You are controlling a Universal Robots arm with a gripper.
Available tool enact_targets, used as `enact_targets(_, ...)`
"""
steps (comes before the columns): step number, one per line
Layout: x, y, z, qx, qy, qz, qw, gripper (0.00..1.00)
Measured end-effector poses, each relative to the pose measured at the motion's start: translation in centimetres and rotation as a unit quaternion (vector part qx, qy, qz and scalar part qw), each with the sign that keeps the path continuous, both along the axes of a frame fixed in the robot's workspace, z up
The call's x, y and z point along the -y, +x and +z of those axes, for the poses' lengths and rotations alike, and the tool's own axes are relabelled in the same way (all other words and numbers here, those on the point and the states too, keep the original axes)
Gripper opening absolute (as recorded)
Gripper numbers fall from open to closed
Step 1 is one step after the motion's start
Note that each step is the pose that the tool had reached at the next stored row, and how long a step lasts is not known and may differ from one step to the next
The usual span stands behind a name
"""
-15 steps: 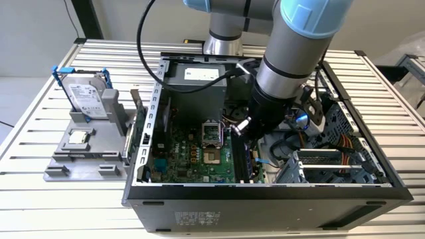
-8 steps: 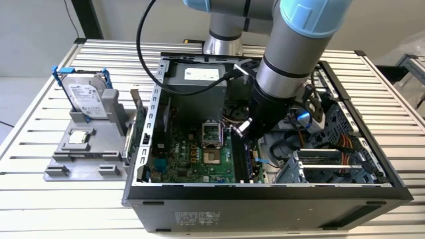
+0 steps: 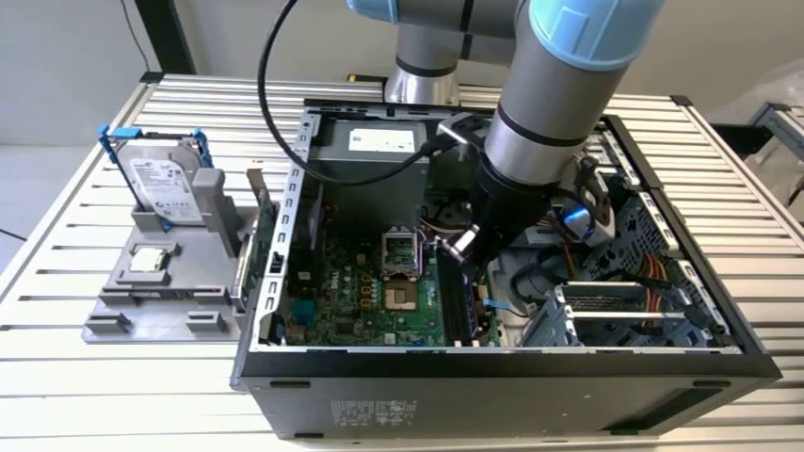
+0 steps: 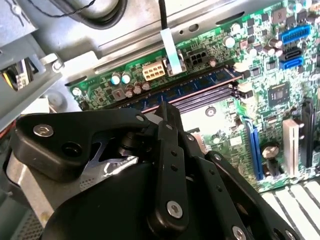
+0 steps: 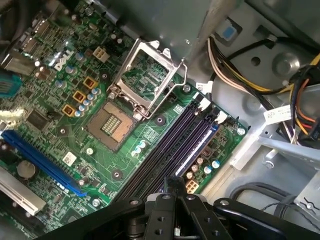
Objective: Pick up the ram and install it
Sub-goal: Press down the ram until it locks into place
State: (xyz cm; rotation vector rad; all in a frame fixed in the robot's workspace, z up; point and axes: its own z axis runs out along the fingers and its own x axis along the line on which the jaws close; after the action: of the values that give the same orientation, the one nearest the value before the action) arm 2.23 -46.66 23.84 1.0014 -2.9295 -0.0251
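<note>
— What is seen on the slatted metal table (image 3: 101,377)?
— An open computer case (image 3: 503,377) is laid there, with the gripper (image 3: 462,247) lowered onto the motherboard (image 5: 75,100).
— And the ram (image 4: 200,82)?
— It is seated in a memory slot (image 5: 187,145), directly beneath the jaws, which are drawn together.

Motherboard (image 5: 150,135) is bright green with black RAM slots (image 5: 175,150) and one long blue slot (image 5: 42,157). The ram (image 4: 185,89) looks dark blue-green, hard to say exactly. Gripper (image 4: 167,112) is black, arm (image 3: 566,94) grey with light blue caps. Hard drive (image 3: 164,188) is silver in a blue frame, on a grey holder (image 3: 164,292). The tabletop (image 3: 75,367) is ribbed silver.
</note>
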Motion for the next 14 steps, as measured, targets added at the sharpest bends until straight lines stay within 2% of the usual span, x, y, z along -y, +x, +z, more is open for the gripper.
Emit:
enact_targets(4, -0.06, 0.00, -0.01, 0.0000, 0.0000, 0.022, 0.9998, 0.00)
enact_targets(8, -0.12, 0.00, -0.01, 0.0000, 0.0000, 0.045, 0.9990, 0.00)
enact_targets(14, -0.22, 0.00, -0.01, 0.0000, 0.0000, 0.081, 0.9967, 0.00)
